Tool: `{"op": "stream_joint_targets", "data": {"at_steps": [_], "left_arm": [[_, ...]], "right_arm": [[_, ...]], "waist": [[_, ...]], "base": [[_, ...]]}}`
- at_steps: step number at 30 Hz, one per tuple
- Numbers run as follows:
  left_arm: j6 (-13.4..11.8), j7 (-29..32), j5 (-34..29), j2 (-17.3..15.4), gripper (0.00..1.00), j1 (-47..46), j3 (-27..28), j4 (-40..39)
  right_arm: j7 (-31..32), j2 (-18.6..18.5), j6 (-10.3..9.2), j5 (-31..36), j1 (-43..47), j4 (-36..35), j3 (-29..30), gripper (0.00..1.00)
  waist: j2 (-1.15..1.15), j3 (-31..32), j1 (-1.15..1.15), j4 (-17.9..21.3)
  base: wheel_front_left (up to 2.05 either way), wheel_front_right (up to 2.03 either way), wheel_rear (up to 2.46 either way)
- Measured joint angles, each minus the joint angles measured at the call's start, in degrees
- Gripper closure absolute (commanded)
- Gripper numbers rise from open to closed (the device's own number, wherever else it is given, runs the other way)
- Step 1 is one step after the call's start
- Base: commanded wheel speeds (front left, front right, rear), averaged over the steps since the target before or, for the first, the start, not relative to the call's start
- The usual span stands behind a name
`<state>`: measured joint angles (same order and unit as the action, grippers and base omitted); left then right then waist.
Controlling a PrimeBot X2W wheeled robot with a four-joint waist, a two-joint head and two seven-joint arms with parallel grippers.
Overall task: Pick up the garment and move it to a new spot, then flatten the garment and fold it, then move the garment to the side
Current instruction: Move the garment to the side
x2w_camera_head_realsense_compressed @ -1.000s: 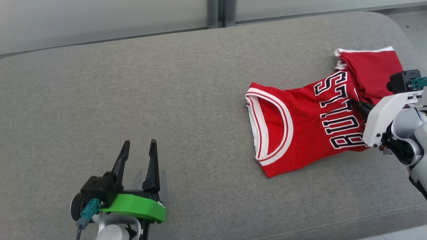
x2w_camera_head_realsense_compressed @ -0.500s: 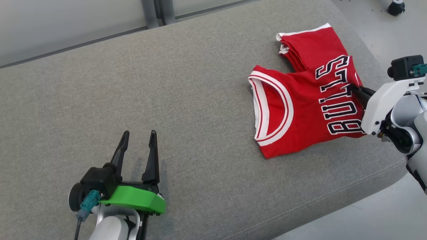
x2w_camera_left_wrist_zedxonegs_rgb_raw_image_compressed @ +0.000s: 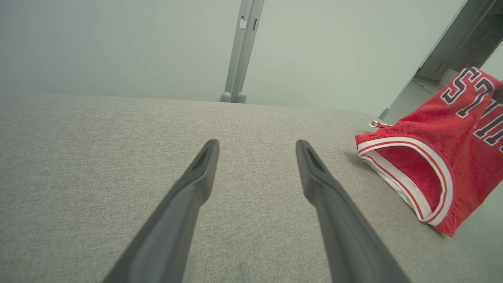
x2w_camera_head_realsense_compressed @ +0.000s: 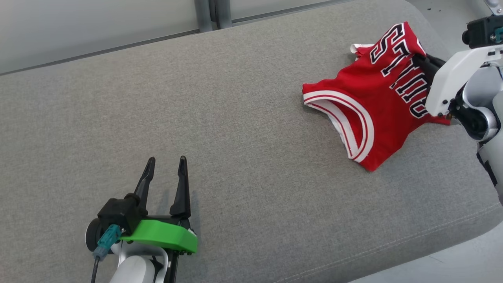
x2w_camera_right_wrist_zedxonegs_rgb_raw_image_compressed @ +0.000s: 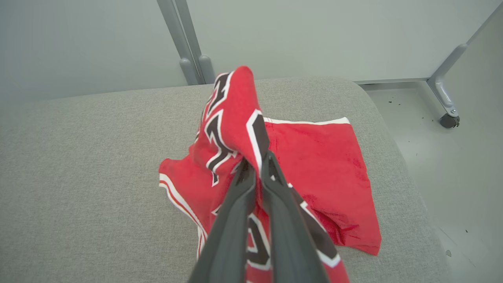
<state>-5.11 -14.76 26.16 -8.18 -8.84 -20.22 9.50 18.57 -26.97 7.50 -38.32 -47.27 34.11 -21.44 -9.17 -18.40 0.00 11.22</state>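
Note:
The garment [x2w_camera_head_realsense_compressed: 373,106] is a red basketball jersey with white trim and black-and-white lettering, folded, at the right end of the grey cushion [x2w_camera_head_realsense_compressed: 235,137]. My right gripper [x2w_camera_right_wrist_zedxonegs_rgb_raw_image_compressed: 257,165] is shut on a pinched ridge of its lettered cloth, lifting that part while the rest [x2w_camera_right_wrist_zedxonegs_rgb_raw_image_compressed: 322,173] lies on the cushion. In the head view its dark fingers [x2w_camera_head_realsense_compressed: 426,65] show at the jersey's right side. My left gripper [x2w_camera_head_realsense_compressed: 165,167] is open over bare cushion at the lower left, far from the jersey [x2w_camera_left_wrist_zedxonegs_rgb_raw_image_compressed: 436,165]; its fingers [x2w_camera_left_wrist_zedxonegs_rgb_raw_image_compressed: 196,184] hold nothing.
The cushion's right end rounds off close to the jersey, with pale floor [x2w_camera_head_realsense_compressed: 467,263] beyond it. A grey wall panel with a metal post [x2w_camera_head_realsense_compressed: 214,13] runs behind the cushion. A caster wheel [x2w_camera_right_wrist_zedxonegs_rgb_raw_image_compressed: 448,120] stands on the floor at the right.
My right gripper has raised the jersey's lettered part, so the cloth has bunched and tilted up at the right end. The head view has shifted. My left gripper has shifted a little at the same height.

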Motion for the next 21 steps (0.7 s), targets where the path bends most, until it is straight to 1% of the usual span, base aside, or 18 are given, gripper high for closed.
{"op": "stream_joint_targets", "data": {"at_steps": [7, 14, 17, 21], "left_arm": [[0.44, -0.02, 0.03, 0.46, 0.0, -0.02, 0.09, 0.35], [0.66, -0.19, -0.08, 0.52, 0.0, -0.1, 0.46, 0.65], [0.86, -0.2, -0.13, 0.48, 0.0, -0.15, 0.52, 0.71], [1.09, -0.2, -0.63, 0.31, 0.0, -0.54, 0.16, 0.74]], "right_arm": [[1.07, 0.42, 0.0, 3.88, -4.48, 2.8, 4.37, 1.0], [0.6, 0.44, 0.0, 7.11, -5.96, 6.14, 9.26, 1.0], [0.2, -0.01, 0.0, 8.53, -6.02, 7.4, 11.14, 1.0], [-1.14, -2.04, 0.0, 11.63, -6.15, 9.16, 13.19, 1.0]], "waist": [[0.0, -0.32, 0.0, -2.81], [0.0, -1.51, 0.0, -4.34], [0.0, -1.95, 0.0, -4.67], [0.0, -2.69, 0.0, -5.1]], "base": [[0.0, 0.0, 0.0], [0.0, 0.0, 0.0], [0.0, 0.0, 0.0], [0.0, 0.0, 0.0]]}}
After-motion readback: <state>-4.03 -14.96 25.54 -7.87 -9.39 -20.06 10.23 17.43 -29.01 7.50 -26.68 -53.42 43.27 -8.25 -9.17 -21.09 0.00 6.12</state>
